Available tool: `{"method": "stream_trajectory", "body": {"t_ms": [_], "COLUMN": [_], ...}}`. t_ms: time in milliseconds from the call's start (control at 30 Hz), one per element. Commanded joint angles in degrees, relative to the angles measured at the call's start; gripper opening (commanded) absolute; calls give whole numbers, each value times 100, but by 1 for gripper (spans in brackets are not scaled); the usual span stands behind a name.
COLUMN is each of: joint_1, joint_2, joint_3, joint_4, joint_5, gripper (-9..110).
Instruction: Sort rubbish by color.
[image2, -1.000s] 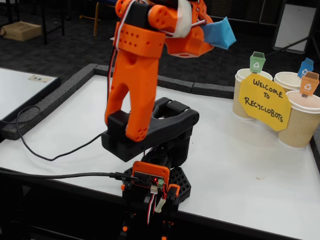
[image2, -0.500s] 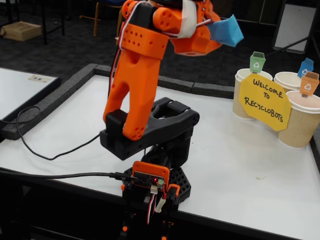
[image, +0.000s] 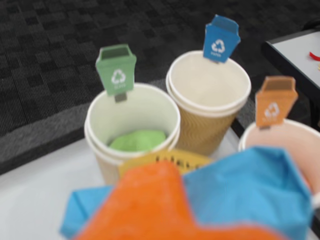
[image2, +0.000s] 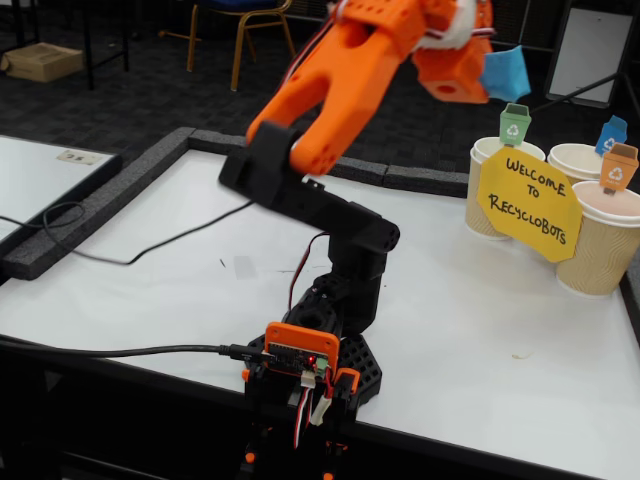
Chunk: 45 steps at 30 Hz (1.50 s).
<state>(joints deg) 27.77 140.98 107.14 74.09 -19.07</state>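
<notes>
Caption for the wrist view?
Gripper carrying blue paper wad toward three flagged cups; green wad already in green-flagged cup.

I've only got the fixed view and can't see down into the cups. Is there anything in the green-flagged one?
Observer: Yes. The wrist view shows a lime green wad lying at the bottom of the green-flagged cup.
Operator: And the blue-flagged one?
Observer: The blue-flagged cup looks empty; only its pale inner wall shows.
Operator: The orange one?
Observer: Can't fully tell. The blue wad hides part of the orange-flagged cup; a bit of something red shows inside it.
</notes>
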Motion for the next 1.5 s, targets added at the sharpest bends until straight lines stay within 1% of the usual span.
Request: {"method": "stream_trajectory", "body": {"t_ms": [0,267,567,1033,1467], "joint_1": [281,448,448,519,633], "joint_2": [-1037,-2865,-4597,-6372,-7497], "joint_3": [-1187,-2496,-4087,-5862,-7128], "joint_4": [-598,-940,-984,-782,-633], "joint_5": [-97,-105,-105,-105,-105], "gripper": [0,0,0,0,0]}}
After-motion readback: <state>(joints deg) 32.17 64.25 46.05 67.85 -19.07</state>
